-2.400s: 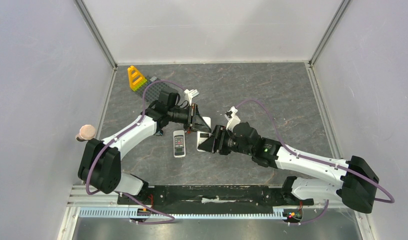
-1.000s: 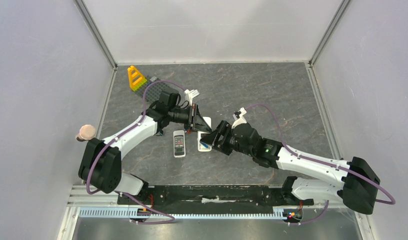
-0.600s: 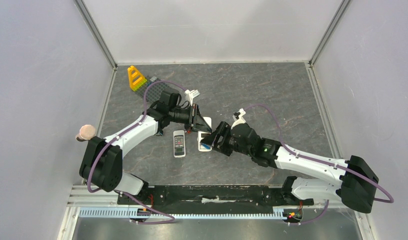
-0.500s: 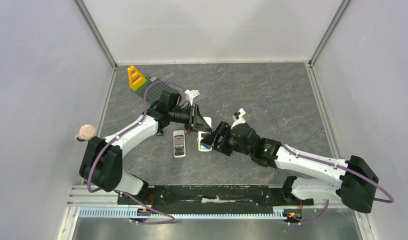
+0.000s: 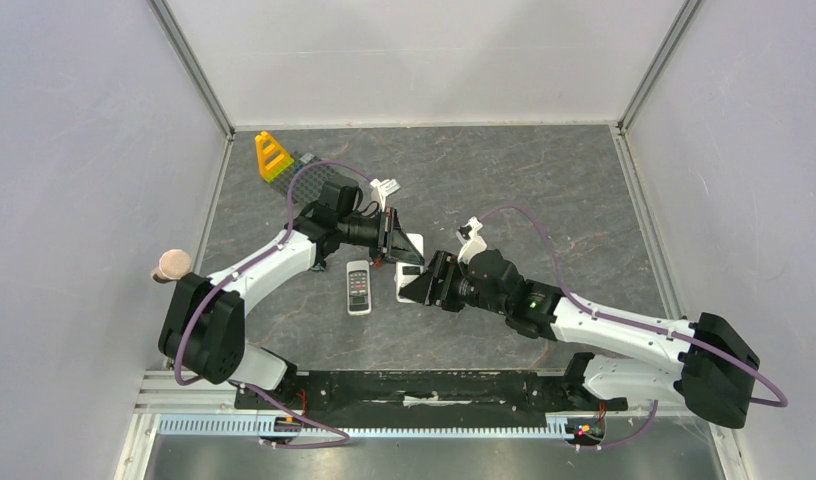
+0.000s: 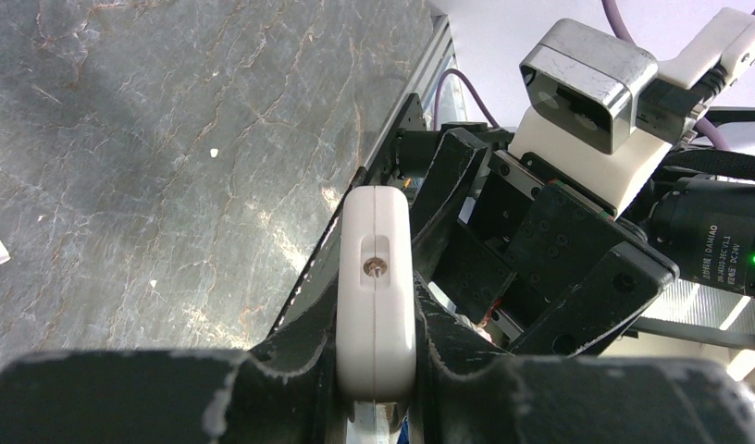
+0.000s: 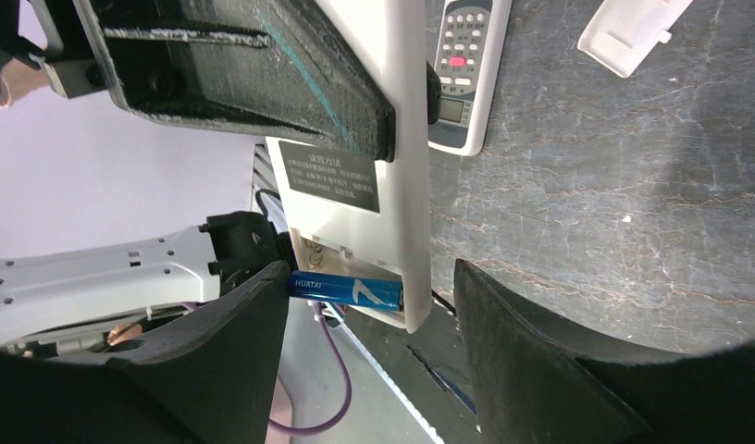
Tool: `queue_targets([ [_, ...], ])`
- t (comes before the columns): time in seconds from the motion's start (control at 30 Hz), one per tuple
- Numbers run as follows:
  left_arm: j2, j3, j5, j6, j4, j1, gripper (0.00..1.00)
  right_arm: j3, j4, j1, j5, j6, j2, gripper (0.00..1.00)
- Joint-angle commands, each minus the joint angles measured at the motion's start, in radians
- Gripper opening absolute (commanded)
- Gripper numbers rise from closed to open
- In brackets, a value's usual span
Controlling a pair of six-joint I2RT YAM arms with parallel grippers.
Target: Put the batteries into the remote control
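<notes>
At table centre, the white rectangular plastic remote [image 7: 406,139] is clamped edge-on by the left gripper [image 6: 376,370]. One blue cylindrical battery [image 7: 348,289] lies across the open bay at the remote's 6 o'clock end in the right wrist view. It is straddled by the right gripper [image 7: 369,277], jaws apart, nothing held. The battery is best pressed squarely down until flat, with the remote braced firmly. Other batteries are not seen.

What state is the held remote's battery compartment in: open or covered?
Open. The white remote has its compartment uncovered; one blue battery sits inside, the other slot looks empty.
</notes>
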Motion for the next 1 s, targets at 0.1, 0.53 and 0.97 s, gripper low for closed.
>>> queue_targets([
  [0.1, -0.026, 0.006, 0.06, -0.045, 0.035, 0.003, 0.02, -0.031, -0.01, -0.003, -0.011, -0.084, 0.004, 0.61],
  [0.53, -0.034, 0.005, 0.104, -0.062, 0.037, 0.003, 0.02, -0.112, 0.131, -0.005, 0.06, -0.121, -0.024, 0.54],
  [0.97, -0.059, -0.03, 0.229, -0.143, 0.123, 0.003, 0.02, -0.244, 0.45, -0.019, -0.049, -0.098, -0.033, 0.5],
])
